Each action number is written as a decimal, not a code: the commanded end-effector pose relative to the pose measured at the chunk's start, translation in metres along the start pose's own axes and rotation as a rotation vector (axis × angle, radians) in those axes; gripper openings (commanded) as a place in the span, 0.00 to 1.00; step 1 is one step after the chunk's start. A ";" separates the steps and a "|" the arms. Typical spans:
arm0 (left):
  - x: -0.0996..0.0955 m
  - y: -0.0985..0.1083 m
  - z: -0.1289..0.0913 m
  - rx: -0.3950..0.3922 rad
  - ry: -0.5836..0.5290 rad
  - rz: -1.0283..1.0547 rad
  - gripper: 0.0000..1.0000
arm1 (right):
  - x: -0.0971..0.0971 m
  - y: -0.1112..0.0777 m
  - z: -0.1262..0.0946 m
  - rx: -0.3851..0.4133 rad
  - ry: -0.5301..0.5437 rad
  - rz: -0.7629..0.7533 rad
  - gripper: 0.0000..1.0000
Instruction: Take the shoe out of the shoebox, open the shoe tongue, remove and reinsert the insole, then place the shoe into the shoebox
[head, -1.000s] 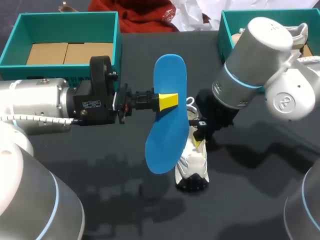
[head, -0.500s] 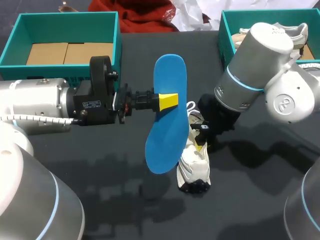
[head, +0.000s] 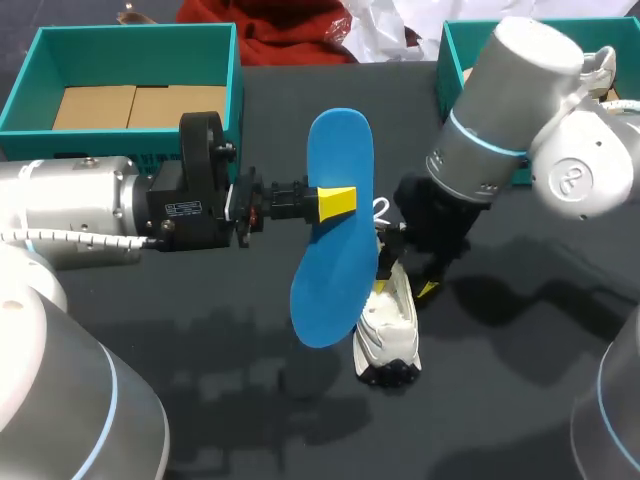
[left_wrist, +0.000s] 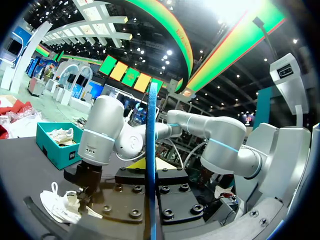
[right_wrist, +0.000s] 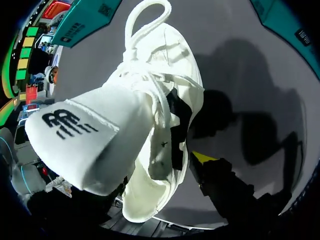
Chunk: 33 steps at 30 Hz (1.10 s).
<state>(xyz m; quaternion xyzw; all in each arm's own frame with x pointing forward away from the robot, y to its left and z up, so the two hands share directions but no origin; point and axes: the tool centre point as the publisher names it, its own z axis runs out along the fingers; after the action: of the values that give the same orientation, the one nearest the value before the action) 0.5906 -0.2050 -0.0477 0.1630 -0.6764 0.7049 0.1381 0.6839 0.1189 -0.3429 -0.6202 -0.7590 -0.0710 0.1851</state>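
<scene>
Lining the left teal shoebox (head: 120, 35) is flat brown cardboard (head: 130, 105).

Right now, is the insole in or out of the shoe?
Out: the left gripper holds the blue insole up in the air, outside the white shoe on the table.

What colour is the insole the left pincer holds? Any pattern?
The insole is plain bright blue, no pattern. The head view shows it best.
</scene>
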 end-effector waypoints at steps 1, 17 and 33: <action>0.009 -0.003 0.005 0.007 -0.049 0.001 0.00 | -0.008 -0.010 -0.034 0.014 0.083 0.003 1.00; 0.009 -0.003 0.005 0.007 -0.049 0.001 0.00 | -0.019 -0.009 -0.048 0.052 0.250 0.005 1.00; 0.009 -0.003 0.005 0.007 -0.049 0.001 0.00 | -0.020 -0.012 -0.092 0.011 0.554 -0.030 1.00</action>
<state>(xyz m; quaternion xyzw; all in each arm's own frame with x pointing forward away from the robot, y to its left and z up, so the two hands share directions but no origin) 0.5905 -0.2049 -0.0476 0.1627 -0.6763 0.7050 0.1384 0.6968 0.0682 -0.2619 -0.5651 -0.6932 -0.2283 0.3848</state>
